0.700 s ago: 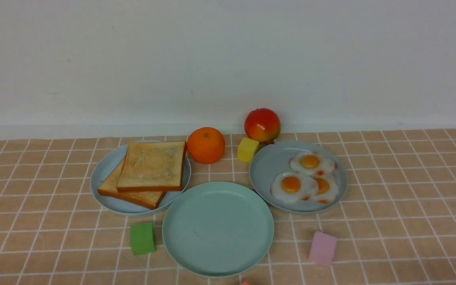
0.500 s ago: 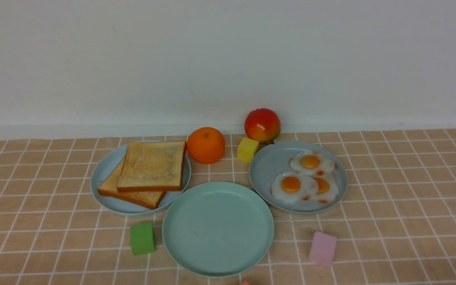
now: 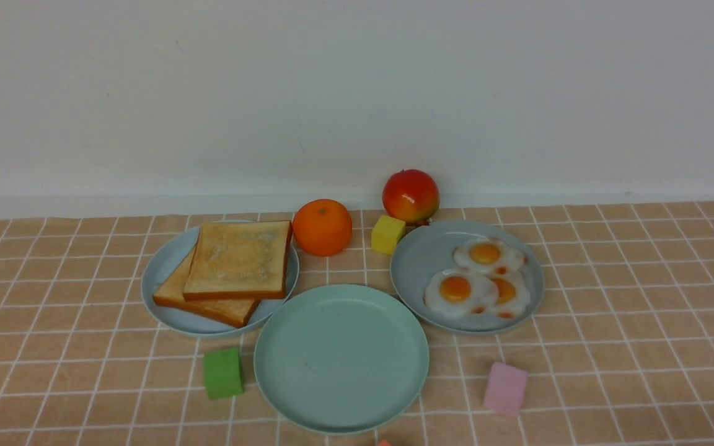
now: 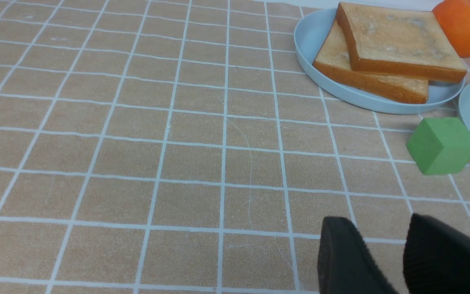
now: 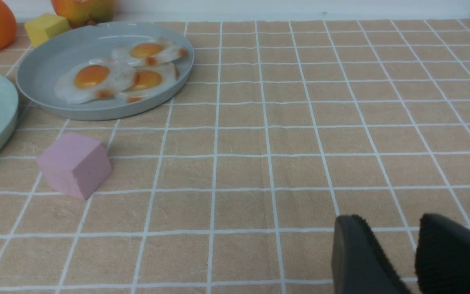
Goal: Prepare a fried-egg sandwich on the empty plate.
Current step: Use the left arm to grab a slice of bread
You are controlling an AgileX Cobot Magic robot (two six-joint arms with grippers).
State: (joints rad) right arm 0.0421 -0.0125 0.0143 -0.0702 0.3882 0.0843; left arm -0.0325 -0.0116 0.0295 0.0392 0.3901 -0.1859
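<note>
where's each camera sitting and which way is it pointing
Front view: between the arms, facing forward over the mint-green plate to the wall; no robot part shows.
Left wrist view: on the left arm, low over the cloth, facing the toast slices and green cube; left gripper tips show, apart.
Right wrist view: on the right arm, low, facing the fried eggs and pink cube; right gripper tips show, apart.
Shared: both wrist views catch the orange and the mint-green plate's edge.

Both jaws apart, empty.
</note>
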